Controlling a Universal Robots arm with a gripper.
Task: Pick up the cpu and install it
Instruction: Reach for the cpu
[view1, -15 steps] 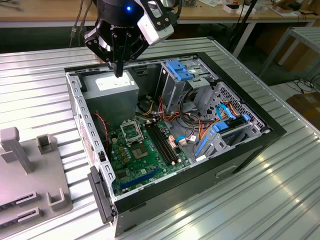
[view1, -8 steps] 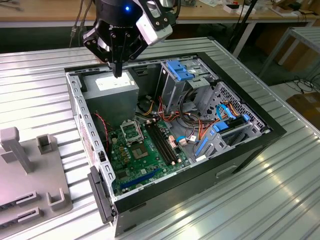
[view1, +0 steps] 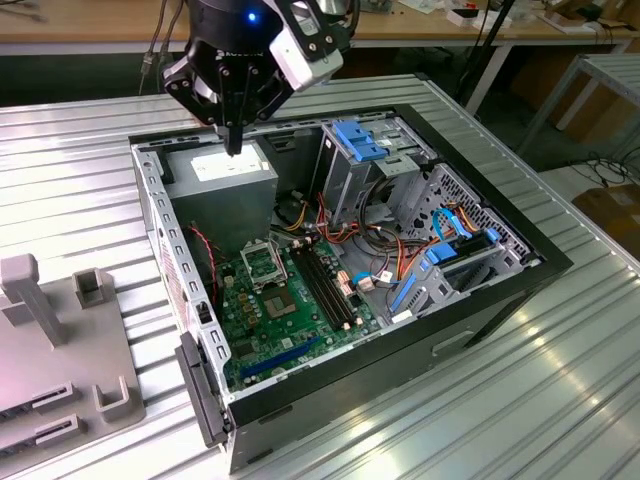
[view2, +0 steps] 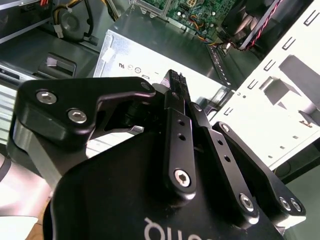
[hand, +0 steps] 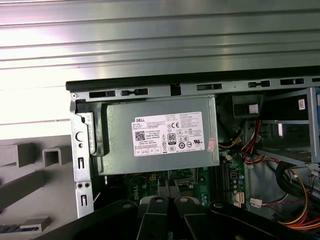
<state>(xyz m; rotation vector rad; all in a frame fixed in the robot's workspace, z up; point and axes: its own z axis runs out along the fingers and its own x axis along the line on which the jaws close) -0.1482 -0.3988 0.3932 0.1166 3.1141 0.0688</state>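
My gripper (view1: 233, 146) hangs over the back corner of the open computer case (view1: 520, 262), just above the grey box-shaped power supply (view1: 222, 195). Its two black fingers stand pressed together, and nothing shows between them in either wrist view. The fingertips (view2: 175, 81) point down at the power supply's (view2: 150, 47) metal top. In the first wrist view the gripper (hand: 168, 189) sits below the labelled power supply (hand: 160, 135). The silver socket frame (view1: 262, 263) lies on the green motherboard (view1: 300, 310), in front of the power supply. The cpu is out of view.
A blue-clipped drive cage (view1: 362, 142) and bundles of coloured cables (view1: 400, 250) fill the case on the exterior view's right. A grey fixture with upright posts (view1: 55, 340) stands on the ribbed metal table (view1: 560, 380) at the exterior view's left.
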